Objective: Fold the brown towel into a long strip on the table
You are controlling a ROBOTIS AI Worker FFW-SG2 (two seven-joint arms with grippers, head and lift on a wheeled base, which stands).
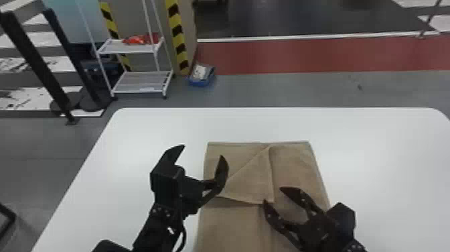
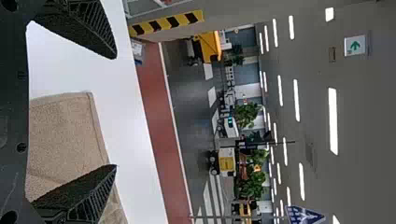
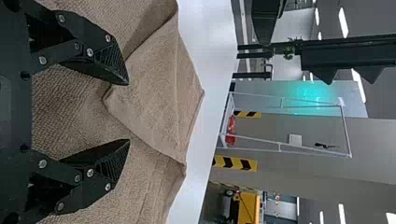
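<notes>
My left gripper stands open in the head view, one finger over the white table and the other at the brown towel's left edge. The brown towel lies flat in a broad band, with a triangular flap folded over its far left part. My right gripper is open with its fingertips by the flap's near corner, nothing seen gripped. In the left wrist view, the left gripper has its fingers wide apart, with the towel beyond. In the right wrist view, the towel's flap lies just past the right gripper.
The white table extends around the towel on its left, right and far sides. Past its far edge stand a white shelf cart and a blue bin on the floor. Black posts rise at the left.
</notes>
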